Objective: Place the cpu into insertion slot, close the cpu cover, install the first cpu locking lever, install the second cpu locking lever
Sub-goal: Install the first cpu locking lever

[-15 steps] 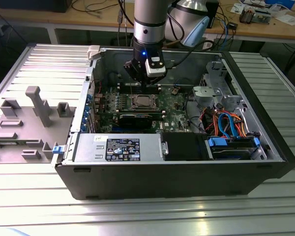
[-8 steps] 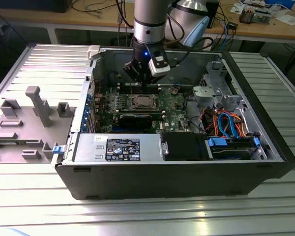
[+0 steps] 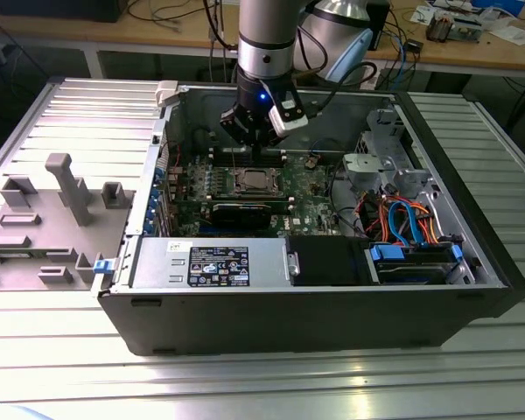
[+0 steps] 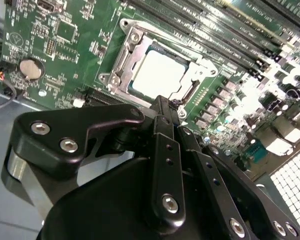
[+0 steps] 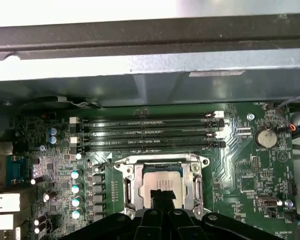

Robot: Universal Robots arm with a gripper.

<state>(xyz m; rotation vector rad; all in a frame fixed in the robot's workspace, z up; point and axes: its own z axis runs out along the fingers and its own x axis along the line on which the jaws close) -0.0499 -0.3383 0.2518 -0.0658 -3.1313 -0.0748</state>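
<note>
Cpu [image 4: 157, 75] seated in slot [image 4: 135, 36], cover [image 4: 122, 62] down | fingers [image 3: 255, 145] closed, empty, upper middle of exterior view | latching judged in hand: push to be kept slow, square.

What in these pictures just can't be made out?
First wrist view: the hand covers one edge of the cpu.
Second wrist view: the hand hides one corner of the cpu cover.
Exterior view: the cpu is too small to show whether anything locks it down.
</note>
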